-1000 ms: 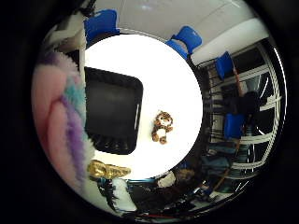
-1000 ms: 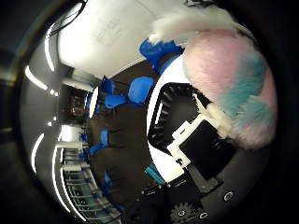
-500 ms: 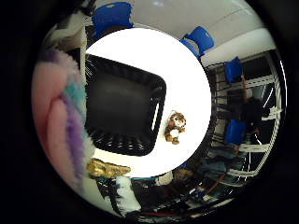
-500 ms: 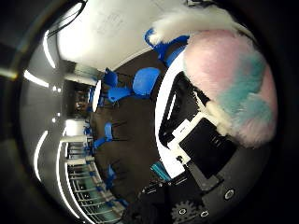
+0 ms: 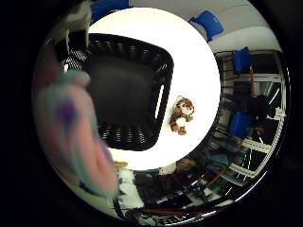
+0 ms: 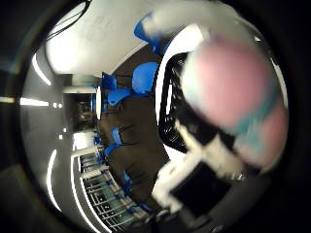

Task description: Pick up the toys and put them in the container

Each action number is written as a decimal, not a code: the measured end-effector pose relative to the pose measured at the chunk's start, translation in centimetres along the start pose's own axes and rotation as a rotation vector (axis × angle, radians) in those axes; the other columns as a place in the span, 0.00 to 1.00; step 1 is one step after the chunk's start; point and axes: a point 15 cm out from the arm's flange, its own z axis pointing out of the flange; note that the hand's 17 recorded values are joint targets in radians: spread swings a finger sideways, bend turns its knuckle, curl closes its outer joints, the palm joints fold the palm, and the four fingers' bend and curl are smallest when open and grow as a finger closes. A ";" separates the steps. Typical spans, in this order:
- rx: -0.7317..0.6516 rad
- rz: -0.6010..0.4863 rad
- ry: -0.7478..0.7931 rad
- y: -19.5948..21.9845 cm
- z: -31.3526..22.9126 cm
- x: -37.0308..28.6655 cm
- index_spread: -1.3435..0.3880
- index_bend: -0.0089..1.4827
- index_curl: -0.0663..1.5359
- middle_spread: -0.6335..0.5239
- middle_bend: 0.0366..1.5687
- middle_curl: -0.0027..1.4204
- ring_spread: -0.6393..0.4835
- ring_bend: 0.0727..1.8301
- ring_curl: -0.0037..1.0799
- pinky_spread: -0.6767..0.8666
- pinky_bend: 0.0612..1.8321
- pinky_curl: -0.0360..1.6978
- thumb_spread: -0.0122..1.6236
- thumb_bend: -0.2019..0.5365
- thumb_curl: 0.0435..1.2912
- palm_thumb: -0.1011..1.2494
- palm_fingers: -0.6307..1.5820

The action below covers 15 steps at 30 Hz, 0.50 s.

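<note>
A fluffy plush toy (image 6: pixel 233 97) in pink, teal and purple fills much of both palm views, blurred and close against my right hand (image 6: pixel 194 182), whose white and black fingers are curled beside it. It hangs above the near wall of a black mesh basket (image 5: pixel 163 94). The basket stands on a round white table (image 5: pixel 189 56), and what I can see of its inside holds nothing. A small brown and white stuffed animal (image 5: pixel 182 115) lies on the table just beside the basket's long side.
Blue chairs (image 5: pixel 210 23) stand around the table on a dark floor, with more blue chairs (image 6: pixel 146 82) further off. The plush toy's small golden horn (image 5: pixel 120 165) shows at the table's edge.
The palm has travelled over the table towards the basket, which now looks larger and lies more under the hand. The plush toy has turned blurry but stays by the palm.
</note>
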 end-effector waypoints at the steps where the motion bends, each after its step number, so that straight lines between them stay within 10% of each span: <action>1: -0.009 0.002 -0.002 0.1 0.2 0.1 0.52 0.32 0.42 0.43 0.38 0.44 0.55 0.42 0.48 0.54 0.40 0.45 0.76 0.24 0.26 0.52 0.32; 15: -0.046 0.006 -0.008 1.2 0.3 0.6 0.53 0.12 0.26 0.58 0.14 0.26 0.78 0.18 0.26 0.78 0.29 0.29 0.72 0.24 0.18 0.41 0.33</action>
